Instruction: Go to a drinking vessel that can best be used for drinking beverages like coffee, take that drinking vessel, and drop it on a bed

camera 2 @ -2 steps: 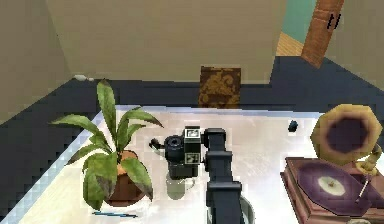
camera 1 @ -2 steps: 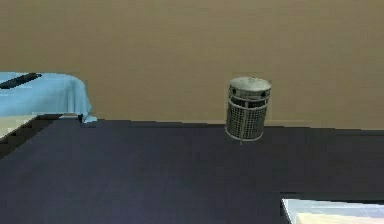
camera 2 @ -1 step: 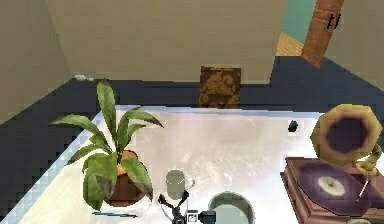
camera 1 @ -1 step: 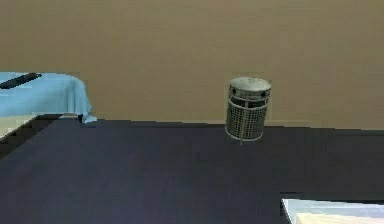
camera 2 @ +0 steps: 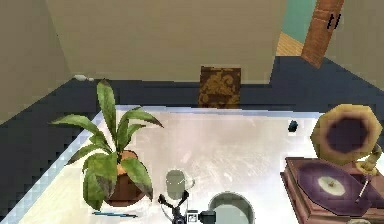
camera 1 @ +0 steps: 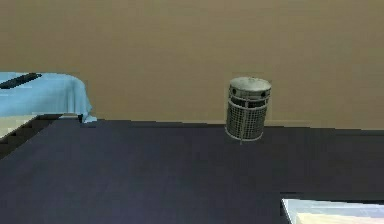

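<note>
On the forward view I see a blue bed (camera 1: 45, 95) at left, a mesh bin (camera 1: 247, 108) by the wall; on the arm side view, a potted plant (camera 2: 112, 150), then a grey cup (camera 2: 176, 184) standing on the white counter (camera 2: 250, 150) with the gripper (camera 2: 170, 206) at its base; I cannot tell whether it holds anything; a gramophone (camera 2: 340, 160) at right.

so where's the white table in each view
Forward view: the white table is probably the pale corner at the bottom right edge.
Arm side view: the table spreads across the lower middle, carrying the potted plant and the gramophone.
Shared landmark: the dark blue floor bordering it, seen beyond the table's far edge.
</note>
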Robot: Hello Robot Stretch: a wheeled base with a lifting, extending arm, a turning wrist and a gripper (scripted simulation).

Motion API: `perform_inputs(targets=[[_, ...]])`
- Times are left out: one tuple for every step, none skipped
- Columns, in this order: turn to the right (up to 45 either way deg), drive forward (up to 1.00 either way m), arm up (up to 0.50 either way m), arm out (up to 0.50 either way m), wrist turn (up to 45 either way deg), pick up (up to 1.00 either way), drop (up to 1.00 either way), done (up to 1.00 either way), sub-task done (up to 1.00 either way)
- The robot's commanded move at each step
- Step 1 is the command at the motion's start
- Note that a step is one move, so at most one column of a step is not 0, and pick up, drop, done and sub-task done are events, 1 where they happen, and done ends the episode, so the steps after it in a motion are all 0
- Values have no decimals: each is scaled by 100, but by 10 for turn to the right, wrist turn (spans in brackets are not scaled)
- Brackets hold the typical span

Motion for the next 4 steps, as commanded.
perform_inputs(targets=[[0, 0, 10, 0, 0, 0, 0, 0, 0], [0, 0, 32, 0, 0, 0, 0, 0, 0], [0, 0, 0, 0, -450, 0, 0, 0, 0], [0, 0, 0, 0, -450, 0, 0, 0, 0]])
